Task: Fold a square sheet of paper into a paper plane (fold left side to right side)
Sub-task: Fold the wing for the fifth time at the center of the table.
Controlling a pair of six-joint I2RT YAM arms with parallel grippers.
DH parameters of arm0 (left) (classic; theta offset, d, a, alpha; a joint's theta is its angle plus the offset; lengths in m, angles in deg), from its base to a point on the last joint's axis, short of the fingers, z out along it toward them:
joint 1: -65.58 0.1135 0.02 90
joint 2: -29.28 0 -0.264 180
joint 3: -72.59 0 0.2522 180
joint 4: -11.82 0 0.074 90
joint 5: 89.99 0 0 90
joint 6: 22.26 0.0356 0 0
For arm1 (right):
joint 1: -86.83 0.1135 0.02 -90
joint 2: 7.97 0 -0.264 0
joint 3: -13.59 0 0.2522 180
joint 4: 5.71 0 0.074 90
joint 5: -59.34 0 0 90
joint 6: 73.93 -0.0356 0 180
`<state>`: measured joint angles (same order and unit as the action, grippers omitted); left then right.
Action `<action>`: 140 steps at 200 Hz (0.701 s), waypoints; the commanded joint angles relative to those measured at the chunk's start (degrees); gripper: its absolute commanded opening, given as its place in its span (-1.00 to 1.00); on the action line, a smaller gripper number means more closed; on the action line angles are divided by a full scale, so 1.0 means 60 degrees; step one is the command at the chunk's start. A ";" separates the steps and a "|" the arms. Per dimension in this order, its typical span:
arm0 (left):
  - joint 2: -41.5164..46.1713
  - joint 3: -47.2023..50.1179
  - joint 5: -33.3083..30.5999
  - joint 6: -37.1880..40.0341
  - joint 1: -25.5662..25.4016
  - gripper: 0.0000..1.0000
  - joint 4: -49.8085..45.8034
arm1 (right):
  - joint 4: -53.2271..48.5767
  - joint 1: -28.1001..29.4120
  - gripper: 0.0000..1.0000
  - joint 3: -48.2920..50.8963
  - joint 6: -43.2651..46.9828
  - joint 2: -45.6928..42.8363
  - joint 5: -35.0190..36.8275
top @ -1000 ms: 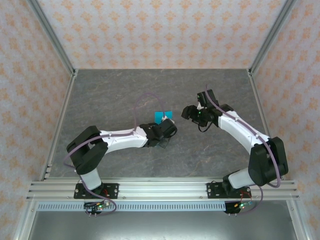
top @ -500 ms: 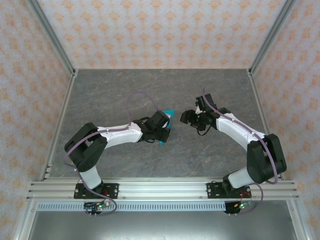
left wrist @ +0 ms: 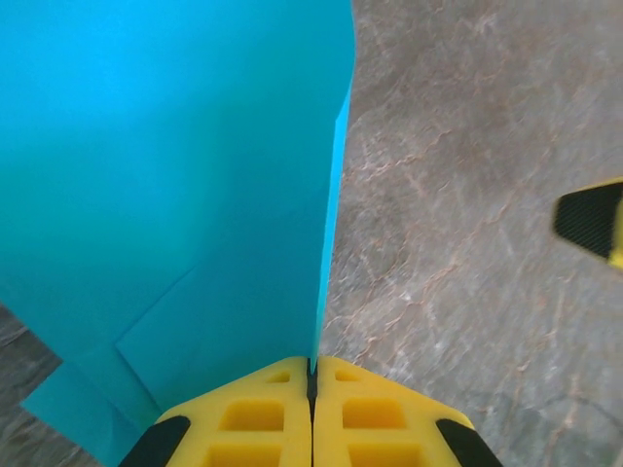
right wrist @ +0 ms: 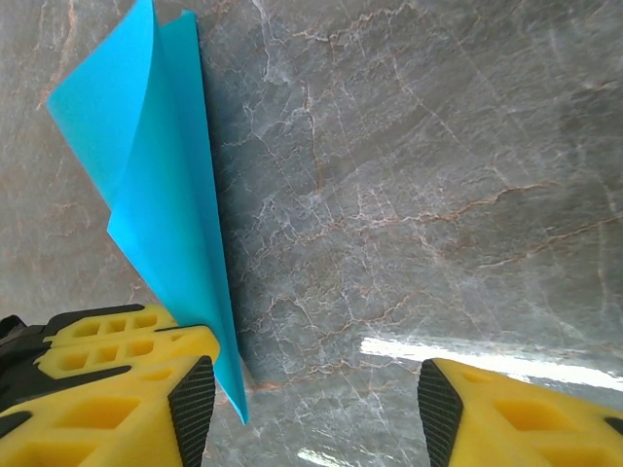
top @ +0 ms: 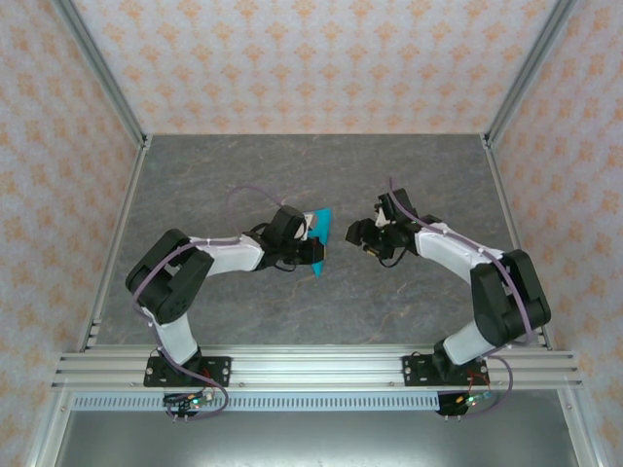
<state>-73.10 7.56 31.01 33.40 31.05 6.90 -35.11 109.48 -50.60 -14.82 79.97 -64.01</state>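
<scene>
The folded paper plane [top: 322, 226] has left the grey surface [top: 234, 175]. It was already in the left jaws near the middle of the overhead frame. Now it stands on edge there, lifted clear of the stone.

The left end effector [top: 311, 251] has it. In the left wrist view the two yellow fingers [left wrist: 263, 418] are pressed together at the bottom of the frame, pinching the sheet's lower edge. The layered cyan flaps rise from there into the upper left.

The right end effector [top: 352, 233] has lowered and now sits just beside the paper, apart from it. Its jaws are spread and empty. In its own wrist view [right wrist: 313, 404] the pointed wedge [right wrist: 161, 185] hangs at the left, beside the left finger.

My reading is that pressing creases on the surface has paused and a two-arm step is being set up. That could be a handover or a fold made in the air. The paper is thin and held by one edge, so it will probably flop or twist if the right jaws meet it off-square.
</scene>
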 commanded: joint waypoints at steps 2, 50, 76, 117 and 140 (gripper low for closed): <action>-0.0246 0.0205 0.0859 -0.0657 0.0148 -0.91 0.1075 | 0.0726 0.0255 0.20 0.0122 -0.0254 0.0215 -0.0229; -0.0095 0.0617 0.1144 -0.1042 0.0417 -0.95 0.1631 | 0.2381 0.0601 0.15 0.0369 -0.0887 0.0589 -0.0539; 0.0291 0.0873 0.1121 -0.1043 0.0502 -0.97 0.1632 | 0.2916 0.0620 0.14 0.0479 -0.1091 0.0671 -0.0610; 0.0697 0.1479 0.1121 -0.1183 0.0812 -0.98 0.1892 | 0.3017 0.0626 0.14 0.0431 -0.0981 0.0754 -0.0725; 0.0566 0.1753 0.1408 -0.1470 0.1037 -0.99 0.2455 | 0.3072 0.0674 0.14 0.0339 -0.1000 0.0897 -0.0799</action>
<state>-70.57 16.26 37.50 26.66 35.77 16.74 -18.98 112.96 -48.11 -20.35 84.21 -68.03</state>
